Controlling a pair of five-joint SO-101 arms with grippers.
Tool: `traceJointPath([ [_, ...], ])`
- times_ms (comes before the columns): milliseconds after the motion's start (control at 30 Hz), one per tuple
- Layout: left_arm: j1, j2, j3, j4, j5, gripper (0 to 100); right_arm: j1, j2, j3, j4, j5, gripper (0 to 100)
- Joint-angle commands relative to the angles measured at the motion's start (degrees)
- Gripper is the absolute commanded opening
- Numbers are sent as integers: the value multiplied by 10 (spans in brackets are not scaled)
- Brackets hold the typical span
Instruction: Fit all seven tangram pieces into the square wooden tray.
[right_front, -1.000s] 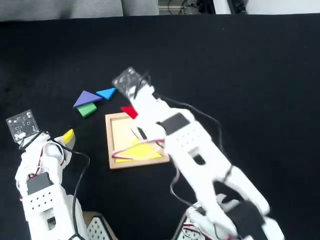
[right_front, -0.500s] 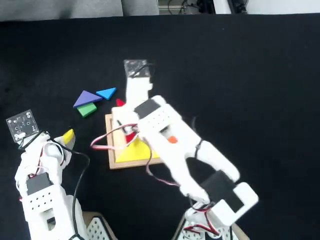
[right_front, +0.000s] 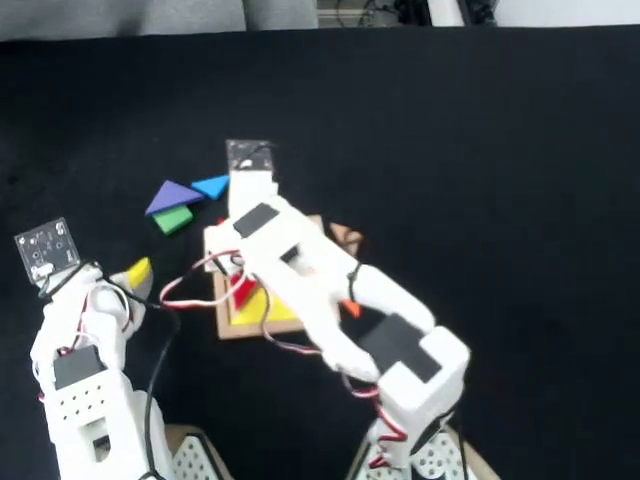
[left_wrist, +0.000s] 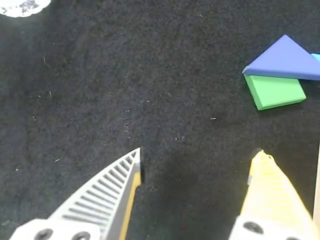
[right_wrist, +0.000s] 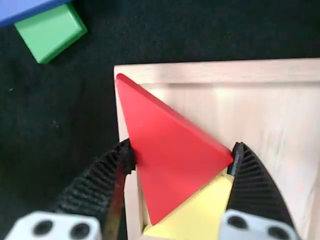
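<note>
Red triangle held over the tray's corner, likely not yet seated

The right hand (right_wrist: 182, 152) pinches the red triangle (right_wrist: 170, 160) directly above the tray (right_wrist: 215, 72). Its long edge runs diagonally toward the tray's middle, with one corner over the rim's corner and another tip overlapping the yellow piece (right_wrist: 200, 215). In the high view this arm covers most of the tray, left of centre, and the right wrist view makes the overlap plain. The left hand (left_wrist: 199, 157), spread and empty, hangs over the worktop (left_wrist: 100, 75) at lower left, nearer the green square (left_wrist: 275, 91) and purple triangle (left_wrist: 285, 60)

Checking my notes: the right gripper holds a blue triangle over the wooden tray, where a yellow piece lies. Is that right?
No. The right wrist view shows the right gripper holding a red triangle, not blue, over the wooden tray, where a yellow piece lies.
</note>
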Motion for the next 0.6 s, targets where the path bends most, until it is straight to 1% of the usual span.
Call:
traceJointPath([
  [0, 8, 1, -7, -3, 4, 339, -1, 0, -35, -7, -6, 243],
  [567, 8, 1, -7, -3, 4, 339, -3, -7, -35, 11, -2, 249],
])
